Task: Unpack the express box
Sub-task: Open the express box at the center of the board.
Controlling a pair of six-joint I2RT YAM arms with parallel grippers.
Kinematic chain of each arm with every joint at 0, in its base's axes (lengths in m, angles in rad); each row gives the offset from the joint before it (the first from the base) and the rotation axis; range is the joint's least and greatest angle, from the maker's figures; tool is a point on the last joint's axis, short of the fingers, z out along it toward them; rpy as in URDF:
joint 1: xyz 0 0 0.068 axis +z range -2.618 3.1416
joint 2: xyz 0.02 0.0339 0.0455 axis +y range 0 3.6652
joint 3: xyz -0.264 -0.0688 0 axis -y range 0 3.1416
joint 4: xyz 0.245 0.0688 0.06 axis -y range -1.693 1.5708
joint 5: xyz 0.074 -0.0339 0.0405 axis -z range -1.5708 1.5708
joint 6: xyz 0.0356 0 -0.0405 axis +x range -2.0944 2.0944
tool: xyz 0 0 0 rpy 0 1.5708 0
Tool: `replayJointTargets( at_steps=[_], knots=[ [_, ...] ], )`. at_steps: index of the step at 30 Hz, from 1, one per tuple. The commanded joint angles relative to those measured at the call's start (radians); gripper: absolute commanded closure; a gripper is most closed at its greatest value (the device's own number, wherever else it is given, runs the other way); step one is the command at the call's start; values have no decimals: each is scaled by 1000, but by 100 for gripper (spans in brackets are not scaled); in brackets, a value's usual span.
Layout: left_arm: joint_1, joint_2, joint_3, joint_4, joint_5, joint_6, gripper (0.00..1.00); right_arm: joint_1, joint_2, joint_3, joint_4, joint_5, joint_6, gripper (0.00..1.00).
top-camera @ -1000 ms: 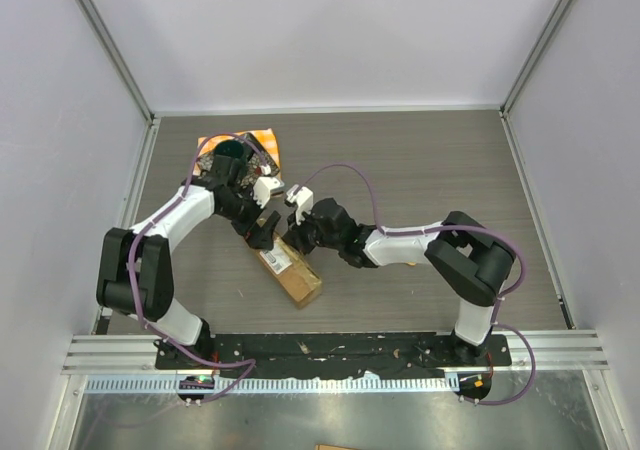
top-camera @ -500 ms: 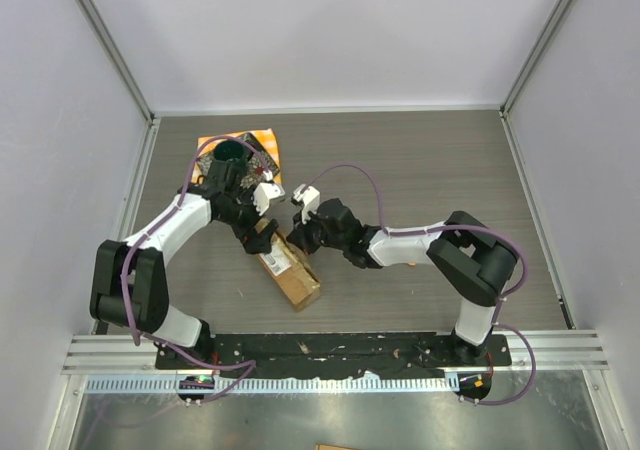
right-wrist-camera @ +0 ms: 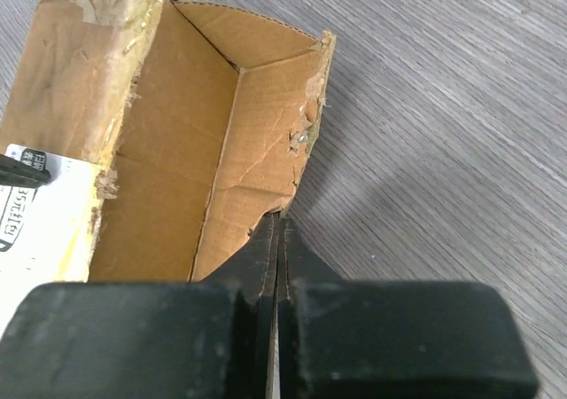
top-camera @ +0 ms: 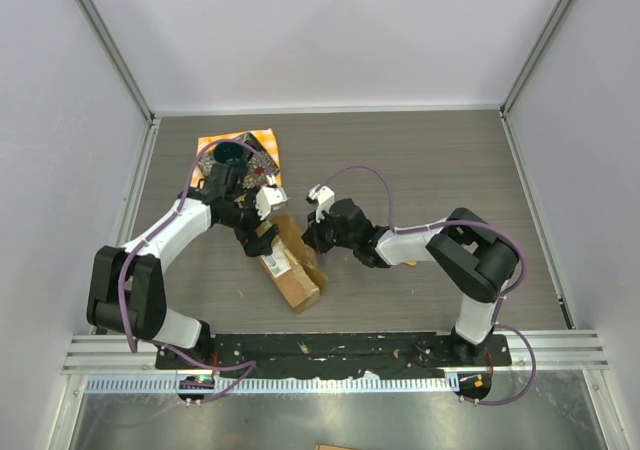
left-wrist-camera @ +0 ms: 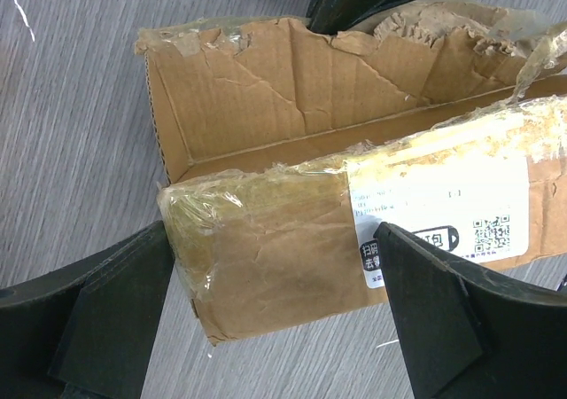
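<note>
The express box (top-camera: 292, 272), brown cardboard with a white label and shiny tape, lies slanted on the table between the two arms. Its long side flap (right-wrist-camera: 266, 142) is folded outward, showing the bare cardboard inside (left-wrist-camera: 292, 89). My left gripper (top-camera: 262, 240) is open, and its jaws (left-wrist-camera: 275, 319) straddle the taped far end of the box (left-wrist-camera: 283, 239), the right finger (left-wrist-camera: 443, 319) over the label's edge. My right gripper (top-camera: 313, 242) is shut on the flap's torn outer edge.
A dark dish (top-camera: 232, 153) sits on an orange cloth (top-camera: 264, 137) at the back left, just behind the left arm, with a small patterned packet (top-camera: 262, 173) beside it. Enclosure walls stand on three sides, and a metal rail (top-camera: 330, 350) runs along the near edge.
The right gripper has moved right, and the box's side flap has swung outward with it. The left gripper has stayed over the box's far end.
</note>
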Motion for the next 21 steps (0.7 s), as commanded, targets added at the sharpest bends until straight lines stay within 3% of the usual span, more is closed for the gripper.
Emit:
replayJointTargets(
  at_steps=[1, 10, 21],
  knots=[
    [-19, 17, -67, -76, -122, 85, 0, -19, 53, -47, -101, 28, -25, 99],
    [-19, -10, -43, -107, -98, 85, 0, -63, 126, -81, -40, -36, 2, 99],
    [-19, -71, 119, -233, 33, 29, 0, -63, -226, 69, -221, -98, -76, 99]
  ],
)
